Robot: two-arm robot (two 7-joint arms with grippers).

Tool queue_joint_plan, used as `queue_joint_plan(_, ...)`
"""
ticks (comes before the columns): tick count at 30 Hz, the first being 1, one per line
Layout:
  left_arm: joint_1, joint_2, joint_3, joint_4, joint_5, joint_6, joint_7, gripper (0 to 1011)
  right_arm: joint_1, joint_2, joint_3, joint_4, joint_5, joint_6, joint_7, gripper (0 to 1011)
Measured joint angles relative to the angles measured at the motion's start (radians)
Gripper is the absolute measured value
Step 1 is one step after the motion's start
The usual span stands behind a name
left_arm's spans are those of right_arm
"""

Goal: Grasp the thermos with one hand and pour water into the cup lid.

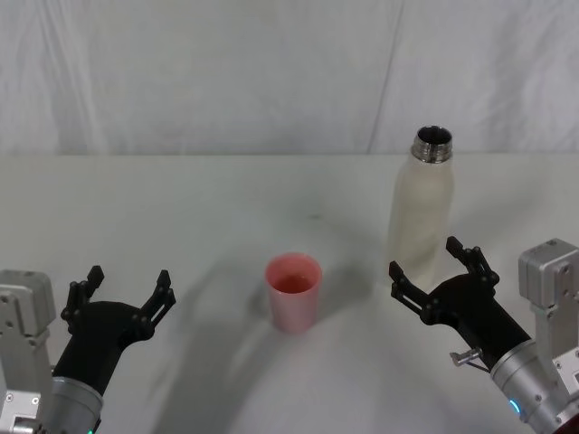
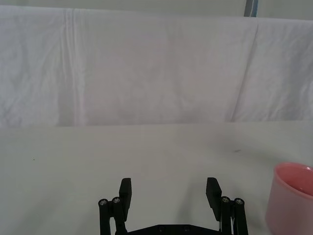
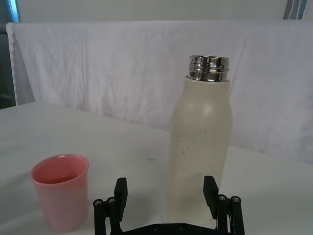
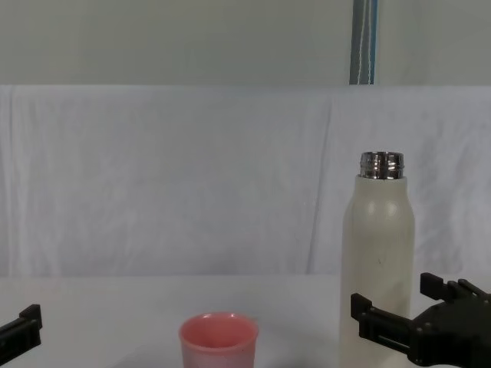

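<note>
Cream thermos (image 1: pixel 421 212) stands before right gripper's (image 1: pixel 440 269) spread jaws.

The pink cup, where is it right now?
In the head view the pink cup stands upright on the white table near the middle, left of the tall thermos and between the two open grippers.

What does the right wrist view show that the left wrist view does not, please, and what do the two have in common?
Right wrist view alone: the thermos, upright with its steel neck uncapped, standing just ahead of the open right gripper and not yet touched, and the whole pink cup lid off to one side.

Left wrist view alone: the open left gripper over bare table, with the cup lid cut off at the frame edge.

Both: the pink cup lid, the white table and the white cloth backdrop.
</note>
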Motion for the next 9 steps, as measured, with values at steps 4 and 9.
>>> queue_joint_plan(4, 0.000, 0.000, 0.000, 0.000, 0.000, 0.000, 0.000, 1001, 0.000, 0.000, 0.000, 0.000, 0.000, 0.000, 0.000, 1001)
queue_joint_plan(9, 0.000, 0.000, 0.000, 0.000, 0.000, 0.000, 0.000, 1001, 0.000, 0.000, 0.000, 0.000, 0.001, 0.001, 0.000, 1001)
